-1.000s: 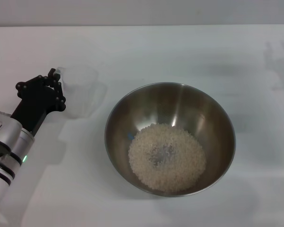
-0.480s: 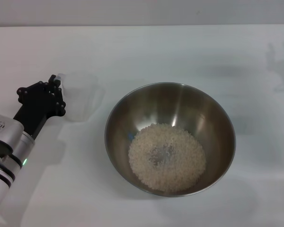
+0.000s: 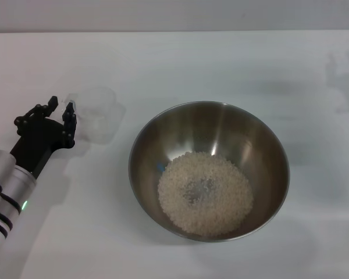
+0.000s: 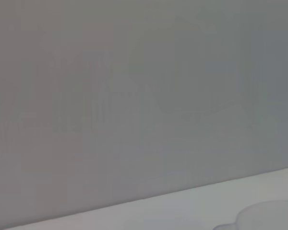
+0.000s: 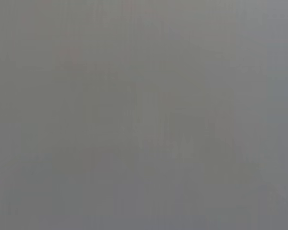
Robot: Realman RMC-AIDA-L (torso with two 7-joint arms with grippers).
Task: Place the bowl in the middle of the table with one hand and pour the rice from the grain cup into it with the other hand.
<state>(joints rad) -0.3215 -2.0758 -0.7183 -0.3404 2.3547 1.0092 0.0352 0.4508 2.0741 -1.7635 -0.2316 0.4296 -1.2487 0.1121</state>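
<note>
My head camera looks forward and steeply down on the counter (image 3: 221, 64), from fairly near; it takes in the bowl (image 3: 209, 170) at centre, the cup (image 3: 96, 114) and my left hand (image 3: 59, 111) at the left edge. My left wrist camera looks out low across the counter (image 4: 182, 208) toward a grey wall, catching only the cup (image 4: 269, 218) rim, which it shares with the head view. My right wrist camera shows only flat grey

We see a plain grey wall (image 3: 174, 14) running behind the white surface, which carries faint soft shadows at its far right under even light.
</note>
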